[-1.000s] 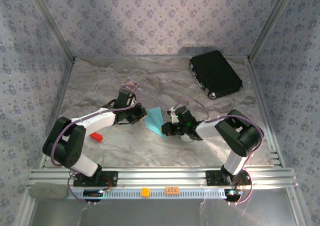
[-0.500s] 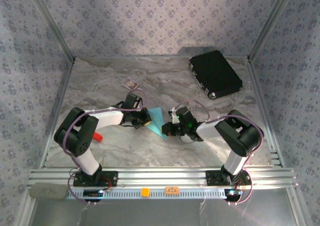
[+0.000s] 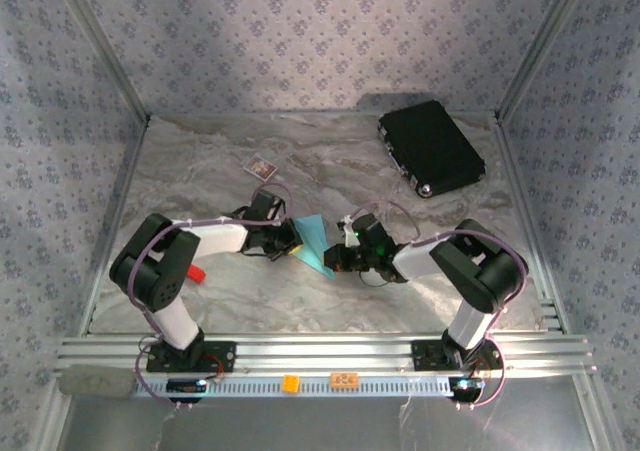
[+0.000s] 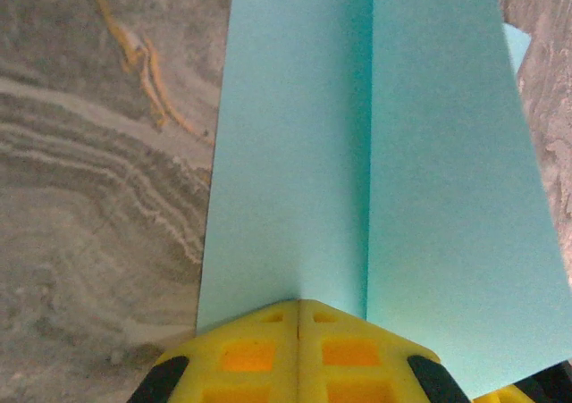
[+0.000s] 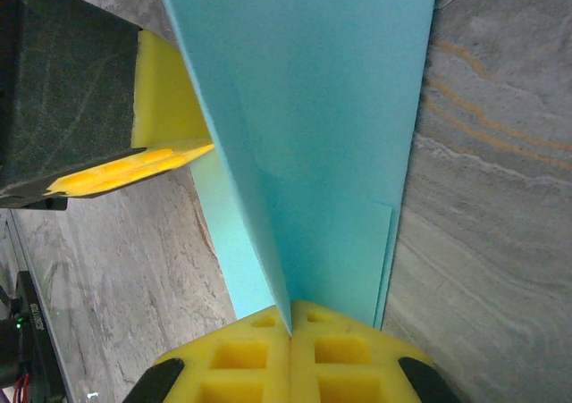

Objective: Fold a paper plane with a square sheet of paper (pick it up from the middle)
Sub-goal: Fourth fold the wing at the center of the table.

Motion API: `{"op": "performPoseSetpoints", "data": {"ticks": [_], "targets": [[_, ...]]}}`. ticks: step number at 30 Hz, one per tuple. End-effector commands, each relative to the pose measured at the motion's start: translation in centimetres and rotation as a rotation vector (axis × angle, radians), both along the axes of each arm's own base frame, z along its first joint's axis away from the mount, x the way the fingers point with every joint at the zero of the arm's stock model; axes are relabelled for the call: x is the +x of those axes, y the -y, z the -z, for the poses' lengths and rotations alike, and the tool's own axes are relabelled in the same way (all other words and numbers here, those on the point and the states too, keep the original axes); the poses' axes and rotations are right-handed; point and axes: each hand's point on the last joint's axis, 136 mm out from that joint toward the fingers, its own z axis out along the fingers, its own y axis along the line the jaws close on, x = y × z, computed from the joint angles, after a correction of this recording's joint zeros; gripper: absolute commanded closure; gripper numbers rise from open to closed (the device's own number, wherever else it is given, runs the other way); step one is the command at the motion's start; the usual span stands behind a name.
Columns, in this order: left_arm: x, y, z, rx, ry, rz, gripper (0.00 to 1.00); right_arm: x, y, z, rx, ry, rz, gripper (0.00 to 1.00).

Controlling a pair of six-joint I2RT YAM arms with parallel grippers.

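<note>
The left tool (image 3: pixel 291 239) is pressing its empty, closed tips against, and the right tool (image 3: pixel 336 259) is clamping shut on, the folded light-blue paper sheet (image 3: pixel 314 237), which is sitting creased between them over the middle of the marbled surface (image 3: pixel 300 306).

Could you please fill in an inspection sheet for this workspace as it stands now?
Surface: marbled table top, flat and dry-looking.
Job's things: blue paper, folded along a crease, held by the right arm, with the left's closed tips pressing on it.
Clutter: black case at the far right; small dark card at the far left of centre; small red object beside the left arm.
Grippers: left pincer shut on nothing, its tips against the paper; right pincer shut on the paper.
Cables: purple cables run along both arms, clear of the paper.
Surroundings: patterned walls; metal rail at the near edge.
</note>
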Motion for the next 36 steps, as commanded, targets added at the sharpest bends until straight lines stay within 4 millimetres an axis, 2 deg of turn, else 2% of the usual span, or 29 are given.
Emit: {"op": "performPoseSetpoints", "data": {"ticks": [1,20,36], "targets": [[-1.8,-1.8,1.5,0.081,-0.052,-0.041,1.00,-0.3,0.2,-0.3,-0.011,-0.008,0.015,0.97],[-1.9,-2.4,1.3,0.096,-0.040,-0.068,1.00,-0.8,-0.3,-0.1,-0.016,-0.049,0.004,0.96],[-1.9,-2.7,1.2,0.109,-0.029,-0.098,1.00,-1.0,0.1,1.5,-0.055,-0.127,0.063,0.96]]}}
